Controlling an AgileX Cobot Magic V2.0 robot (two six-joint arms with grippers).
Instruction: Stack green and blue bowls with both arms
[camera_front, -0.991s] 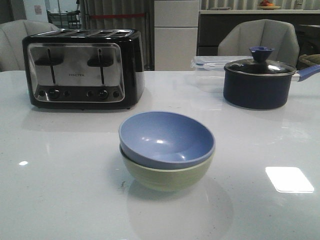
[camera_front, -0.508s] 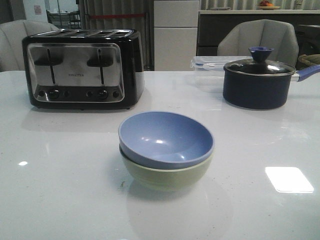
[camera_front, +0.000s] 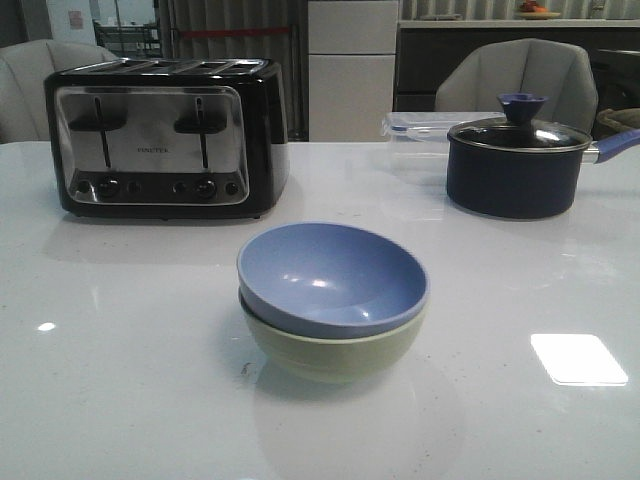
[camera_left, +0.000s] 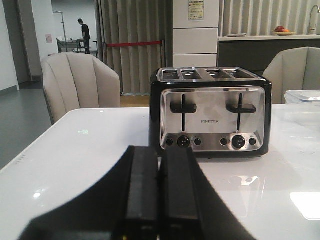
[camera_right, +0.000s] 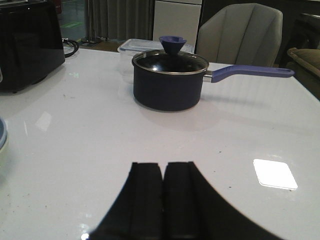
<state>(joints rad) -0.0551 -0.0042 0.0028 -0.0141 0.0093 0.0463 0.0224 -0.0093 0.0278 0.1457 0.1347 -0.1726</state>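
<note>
Nothing we see has moved since a second ago: blue bowl (camera_front: 332, 275) nests in green bowl (camera_front: 335, 350) mid-surface (camera_front: 120, 380), toaster (camera_front: 165, 135) at 10 o'clock, pot (camera_front: 515, 165) at 2. Both jaws are closed, empty: left gripper (camera_left: 159, 187), right gripper (camera_right: 163, 200).

A black and steel toaster (camera_front: 167, 136) stands on the white table (camera_front: 120, 400) at about ten o'clock in the front view, its two levers and row of knobs facing forward. At about two o'clock sits a dark navy pot (camera_front: 515, 165) with a glass lid (camera_front: 520, 130), blue knob and blue handle pointing right. Just behind the pot, at its left, is a clear plastic container (camera_front: 420, 130). Grey chairs (camera_front: 515, 75) stand beyond the table's far edge.
</note>
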